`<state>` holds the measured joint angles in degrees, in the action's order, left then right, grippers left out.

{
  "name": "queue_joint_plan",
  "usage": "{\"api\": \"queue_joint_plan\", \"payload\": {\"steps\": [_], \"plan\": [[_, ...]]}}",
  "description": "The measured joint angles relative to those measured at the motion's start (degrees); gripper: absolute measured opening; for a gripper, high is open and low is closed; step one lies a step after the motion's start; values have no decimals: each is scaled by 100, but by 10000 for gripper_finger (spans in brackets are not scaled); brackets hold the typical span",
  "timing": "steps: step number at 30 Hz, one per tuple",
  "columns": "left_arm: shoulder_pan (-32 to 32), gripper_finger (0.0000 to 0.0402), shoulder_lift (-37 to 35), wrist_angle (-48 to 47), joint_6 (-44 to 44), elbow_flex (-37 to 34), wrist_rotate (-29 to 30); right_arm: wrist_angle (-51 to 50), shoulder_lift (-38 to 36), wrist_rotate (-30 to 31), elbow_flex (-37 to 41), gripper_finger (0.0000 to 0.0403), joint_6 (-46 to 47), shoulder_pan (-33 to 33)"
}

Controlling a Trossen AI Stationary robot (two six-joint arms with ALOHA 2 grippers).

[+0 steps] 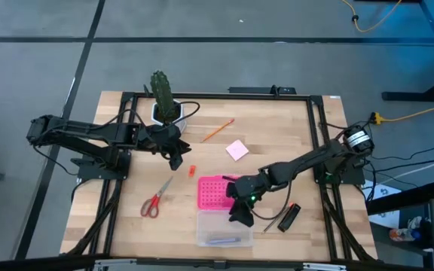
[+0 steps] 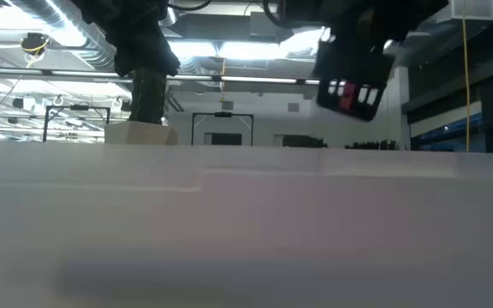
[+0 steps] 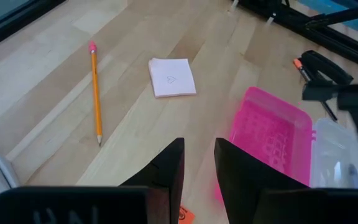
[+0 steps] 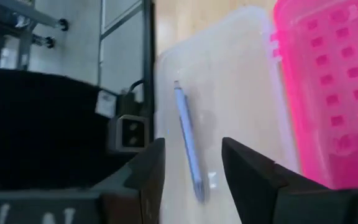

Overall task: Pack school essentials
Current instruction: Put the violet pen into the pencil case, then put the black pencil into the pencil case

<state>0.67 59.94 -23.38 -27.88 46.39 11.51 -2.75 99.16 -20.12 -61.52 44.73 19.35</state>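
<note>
My right gripper (image 4: 191, 180) hangs open over the clear plastic box (image 1: 223, 230). A blue pen (image 4: 188, 143) lies flat on the box floor between and beyond the fingers. The dotted pink lid (image 1: 215, 192) lies beside the box. My left gripper (image 3: 197, 168) is open, high above the tiny red-orange piece (image 3: 185, 215), near the cactus pot (image 1: 164, 111). The orange pencil (image 3: 95, 93), pink notepad (image 3: 171, 78) and red-handled scissors (image 1: 155, 200) lie flat on the table. The black block (image 1: 288, 217) lies near a thin pen (image 1: 270, 221).
A green cactus (image 1: 161, 92) in a white pot stands at the far left of the wooden table (image 1: 277, 135), close behind my left arm. A black frame runs round the table edges. Bare wood lies between the notepad and the right edge.
</note>
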Motion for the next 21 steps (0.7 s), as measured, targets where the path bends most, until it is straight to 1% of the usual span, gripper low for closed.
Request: {"api": "queue_joint_plan", "payload": {"steps": [3, 7, 10, 12, 15, 17, 18, 21], "plan": [[0, 83, 0, -12, 0, 0, -2, -624, -353, -92, 0, 162, 269, -92], [0, 83, 0, -11, -1, 0, -2, -1966, -898, 41, 0, 162, 481, -80], [4, 83, 0, -4, -2, 0, -2, -2892, -1252, 197, -1, 162, 702, 184], [9, 83, 0, 3, -2, 0, -2, -3359, -1402, 434, -2, 162, 711, 461], [11, 83, 0, 5, -2, 0, -2, -3688, -1376, 656, 0, 162, 51, 921], [9, 83, 0, 37, -2, 0, 0, -3649, -1265, 685, 0, 162, -683, 1178], [11, 83, 0, 37, -2, 0, -2, -3601, -1198, 796, -1, 162, -932, 1284], [9, 83, 0, 39, -2, 0, -2, -3583, -940, 1133, -1, 162, -1331, 1447]]}}
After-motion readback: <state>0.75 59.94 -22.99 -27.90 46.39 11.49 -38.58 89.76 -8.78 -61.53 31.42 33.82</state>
